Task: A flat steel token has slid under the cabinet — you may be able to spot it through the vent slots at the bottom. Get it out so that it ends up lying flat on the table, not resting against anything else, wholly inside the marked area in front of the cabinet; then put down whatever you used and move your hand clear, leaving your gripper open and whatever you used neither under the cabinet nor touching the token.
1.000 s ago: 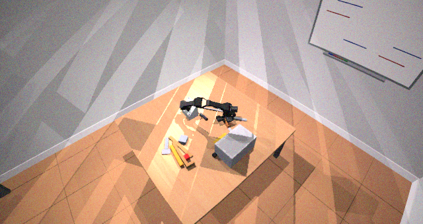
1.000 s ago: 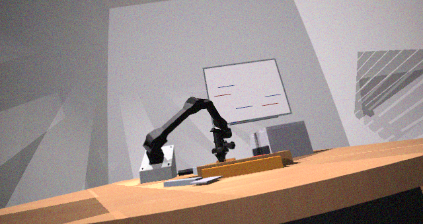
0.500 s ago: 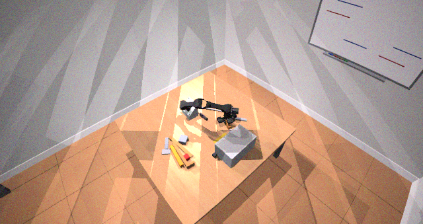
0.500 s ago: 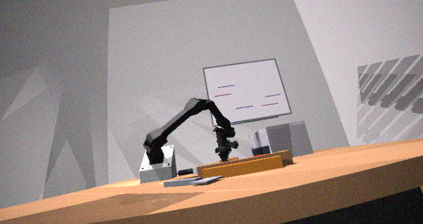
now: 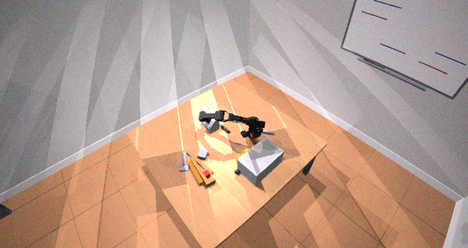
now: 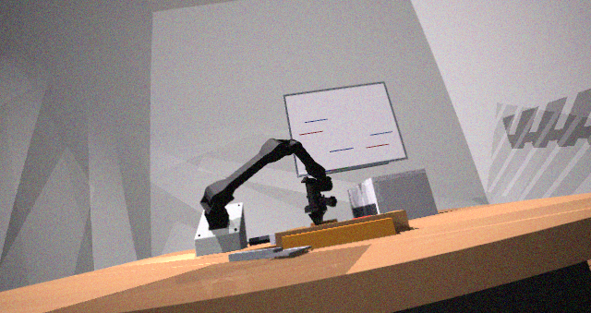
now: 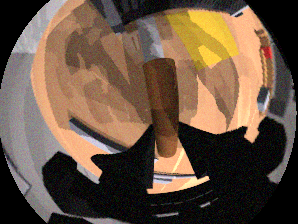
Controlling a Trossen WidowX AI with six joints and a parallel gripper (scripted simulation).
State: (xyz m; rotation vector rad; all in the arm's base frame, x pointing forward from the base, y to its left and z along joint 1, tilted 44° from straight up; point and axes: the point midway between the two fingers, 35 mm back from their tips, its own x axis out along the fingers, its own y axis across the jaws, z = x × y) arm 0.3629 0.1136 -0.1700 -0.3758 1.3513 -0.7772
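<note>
My gripper (image 5: 254,138) (image 6: 317,222) (image 7: 162,124) points down, low over the table, shut on the brown handle (image 7: 161,95) of a tool. The tool's flat grey blade (image 7: 151,42) reaches away from the fingers toward the cabinet; its far end is hidden at the top of the wrist view. The cabinet (image 5: 260,161) (image 6: 406,194) is a grey box just beyond the gripper. The yellow marked area (image 5: 243,153) (image 7: 220,35) lies in front of it, to the right of the blade in the wrist view. I cannot make out the steel token in any view.
An orange bar (image 5: 195,172) (image 6: 342,233) lies beside wooden bars with a red block (image 5: 206,173). A grey T-shaped tool (image 5: 184,162) and a pale block (image 5: 202,153) are near them. A small black object (image 5: 238,171) is by the cabinet. A pale bar (image 5: 268,132) lies behind the gripper.
</note>
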